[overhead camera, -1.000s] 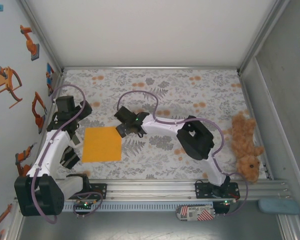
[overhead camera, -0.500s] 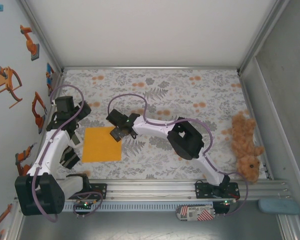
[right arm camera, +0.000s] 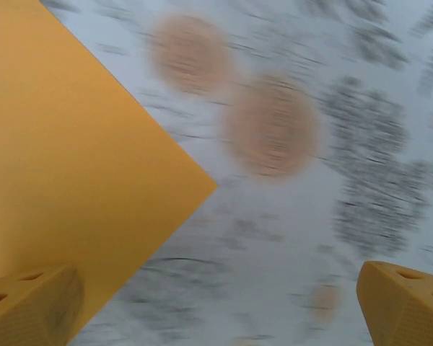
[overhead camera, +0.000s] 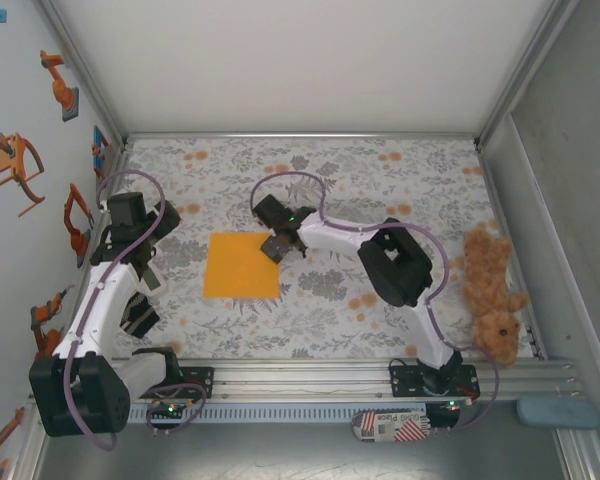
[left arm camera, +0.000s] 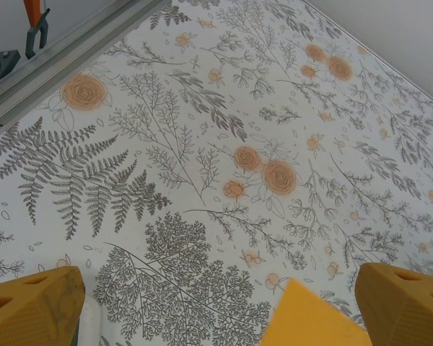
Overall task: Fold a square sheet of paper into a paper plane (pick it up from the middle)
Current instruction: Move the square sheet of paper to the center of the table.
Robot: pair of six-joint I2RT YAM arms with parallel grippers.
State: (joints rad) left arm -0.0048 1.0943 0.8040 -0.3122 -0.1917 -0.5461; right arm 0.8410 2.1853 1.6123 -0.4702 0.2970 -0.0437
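Observation:
The square sheet of paper [overhead camera: 242,265] lies flat and orange-yellow on the flowered cloth, left of centre. No crease shows on it, and the paper plane is out of view. My right gripper [overhead camera: 280,245] is low over the sheet's far right corner and open. In the right wrist view the paper [right arm camera: 72,144] fills the left side, and the left finger [right arm camera: 29,306] sits over it, with the gripper [right arm camera: 216,306] spread wide. My left gripper [overhead camera: 152,275] stands open left of the sheet. Between its fingers [left arm camera: 411,299] one paper corner [left arm camera: 310,321] pokes in.
A brown plush teddy [overhead camera: 490,290] lies at the cloth's right edge. White walls close the back and both sides, with orange stickers [overhead camera: 20,165] on the left wall. The metal rail [overhead camera: 310,375] with the arm bases runs along the near edge.
The sheet has slid right and away from the near edge, from beside the left arm toward the centre. The right gripper moved right with it. The left arm has hardly moved.

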